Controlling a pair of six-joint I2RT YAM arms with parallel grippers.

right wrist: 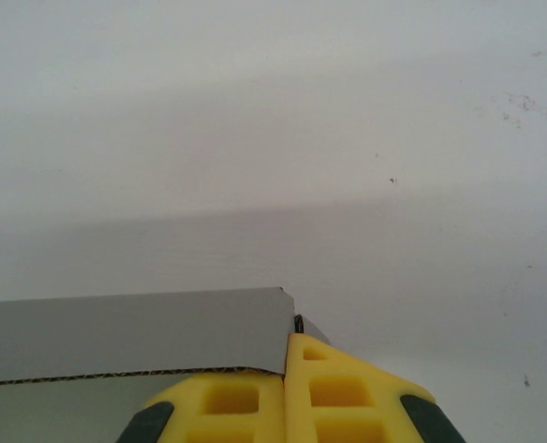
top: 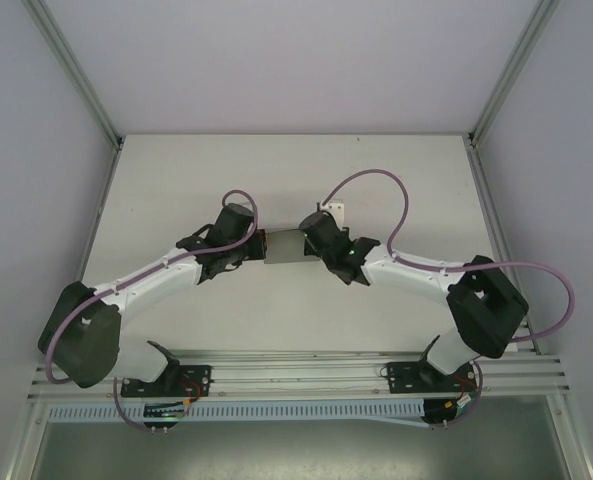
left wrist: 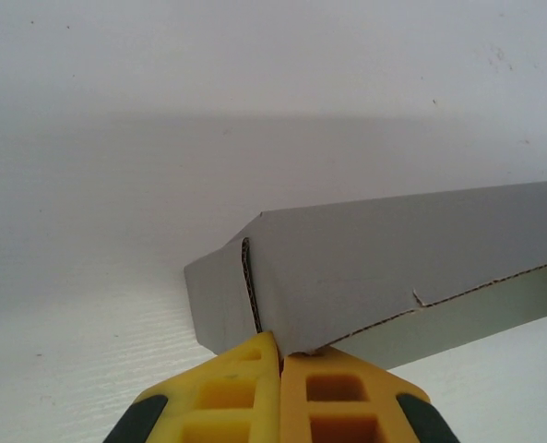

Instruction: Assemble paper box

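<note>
Left gripper [left wrist: 280, 355] and right gripper [right wrist: 287, 343] pinch tight on opposite ends of paper box [top: 288, 246], likely bracing it for folding.

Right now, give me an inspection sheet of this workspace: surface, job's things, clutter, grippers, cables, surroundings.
Surface: white table, bare around the arms.
Job's things: grey card box, mid-table, held between the two grippers.
Clutter: none seen for certain; small white piece just behind the right gripper, cannot tell what it is.
Grippers: left gripper shut on the box's left corner; right gripper shut on its right corner.
Cables: purple cables, one looping above each arm.
Surroundings: pale walls, metal frame; nothing else seen.
</note>
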